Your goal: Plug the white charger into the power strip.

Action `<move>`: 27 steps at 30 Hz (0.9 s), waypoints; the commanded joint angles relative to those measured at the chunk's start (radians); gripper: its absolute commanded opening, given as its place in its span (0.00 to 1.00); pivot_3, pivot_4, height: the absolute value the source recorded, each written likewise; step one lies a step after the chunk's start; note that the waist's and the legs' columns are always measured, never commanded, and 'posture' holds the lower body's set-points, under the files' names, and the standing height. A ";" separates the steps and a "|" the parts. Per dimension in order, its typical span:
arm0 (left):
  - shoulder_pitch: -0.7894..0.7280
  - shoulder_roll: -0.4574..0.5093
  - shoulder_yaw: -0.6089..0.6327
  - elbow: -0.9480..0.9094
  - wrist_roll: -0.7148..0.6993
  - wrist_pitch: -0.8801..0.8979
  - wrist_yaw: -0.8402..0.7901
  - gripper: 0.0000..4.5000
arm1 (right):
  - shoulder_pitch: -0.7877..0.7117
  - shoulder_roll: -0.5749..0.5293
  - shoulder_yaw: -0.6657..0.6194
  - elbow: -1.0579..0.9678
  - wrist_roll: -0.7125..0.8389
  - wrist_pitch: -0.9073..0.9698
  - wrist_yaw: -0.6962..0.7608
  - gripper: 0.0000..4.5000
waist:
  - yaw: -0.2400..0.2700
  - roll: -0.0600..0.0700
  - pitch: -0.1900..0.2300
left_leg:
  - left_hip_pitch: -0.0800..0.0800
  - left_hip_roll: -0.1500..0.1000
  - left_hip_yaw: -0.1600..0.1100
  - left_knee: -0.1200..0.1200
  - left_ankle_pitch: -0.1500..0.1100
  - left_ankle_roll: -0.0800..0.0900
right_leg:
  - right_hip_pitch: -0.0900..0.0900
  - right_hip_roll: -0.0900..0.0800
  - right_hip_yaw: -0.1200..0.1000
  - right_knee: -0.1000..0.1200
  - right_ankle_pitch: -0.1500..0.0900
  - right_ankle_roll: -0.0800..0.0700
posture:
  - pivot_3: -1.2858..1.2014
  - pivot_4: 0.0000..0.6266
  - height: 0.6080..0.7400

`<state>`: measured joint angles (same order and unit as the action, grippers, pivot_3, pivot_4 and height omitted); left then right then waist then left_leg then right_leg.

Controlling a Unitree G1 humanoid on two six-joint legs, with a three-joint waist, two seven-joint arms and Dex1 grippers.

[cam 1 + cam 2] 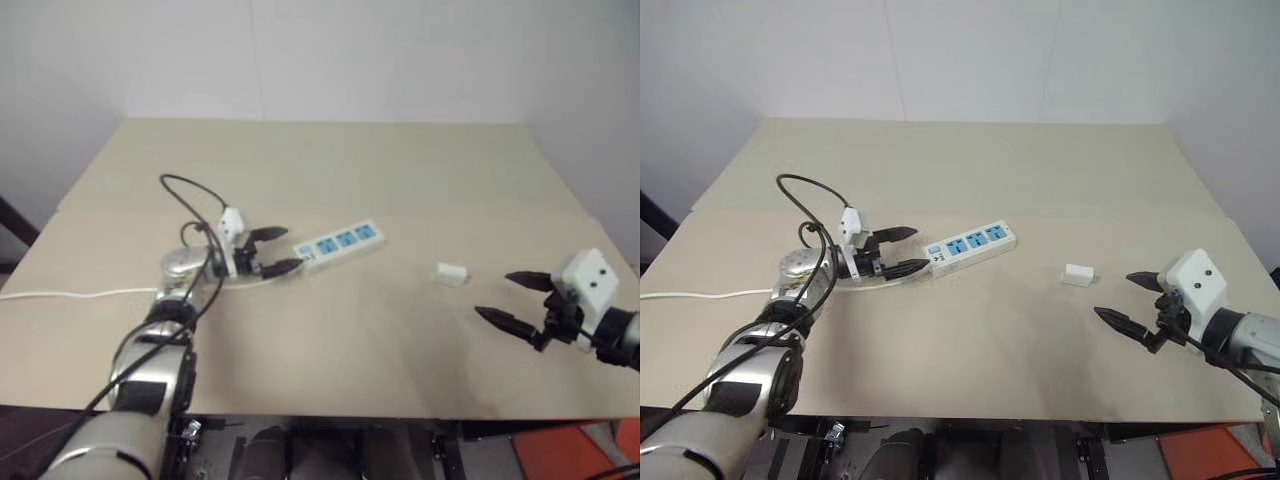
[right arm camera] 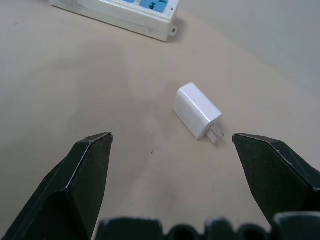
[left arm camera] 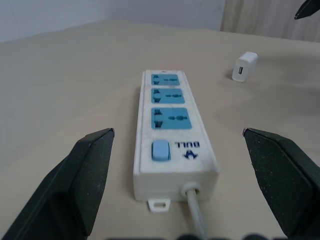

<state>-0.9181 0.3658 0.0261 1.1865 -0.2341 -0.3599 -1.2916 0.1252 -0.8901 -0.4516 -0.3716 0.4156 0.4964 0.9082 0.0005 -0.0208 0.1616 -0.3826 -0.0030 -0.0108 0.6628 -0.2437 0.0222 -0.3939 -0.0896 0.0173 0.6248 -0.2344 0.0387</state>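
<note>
Both hands gape empty: left hand point(image 1: 281, 250) by long white plastic power strip point(image 1: 340, 243), right hand point(image 1: 1127, 299) near small white plastic charger point(image 1: 1077, 274). Prongs probably face right hand, so grab w/o reorienting could misalign plug.

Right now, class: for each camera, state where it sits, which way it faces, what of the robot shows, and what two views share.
Head stereo pair: looks forward and down over the table; both arms, left gripper and right gripper open.
Left wrist: looks along its fingers at the power strip.
Right wrist: looks along its fingers at the white charger.
Shared: both wrist views show charger and strip.
</note>
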 commanded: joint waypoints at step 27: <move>-0.005 -0.076 0.043 0.000 0.167 0.006 0.173 0.72 | -0.038 0.030 0.130 -0.182 0.058 0.089 -0.070 1.00 | -0.001 0.000 0.000 | -0.001 0.000 -0.002 0.000 0.000 0.000 | 0.000 0.000 -0.002 0.000 0.000 0.000 | 0.52 0.24 1.00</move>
<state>-0.9335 0.2727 0.0612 1.2663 -0.0423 -0.3485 -1.0949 0.0965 -0.8684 -0.3281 -0.5232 0.4571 0.5793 0.8440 -0.0003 -0.0212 0.1618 -0.3833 -0.0031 -0.0131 0.6630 -0.2437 0.0221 -0.3941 -0.0895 0.0154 0.6253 -0.2344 0.0389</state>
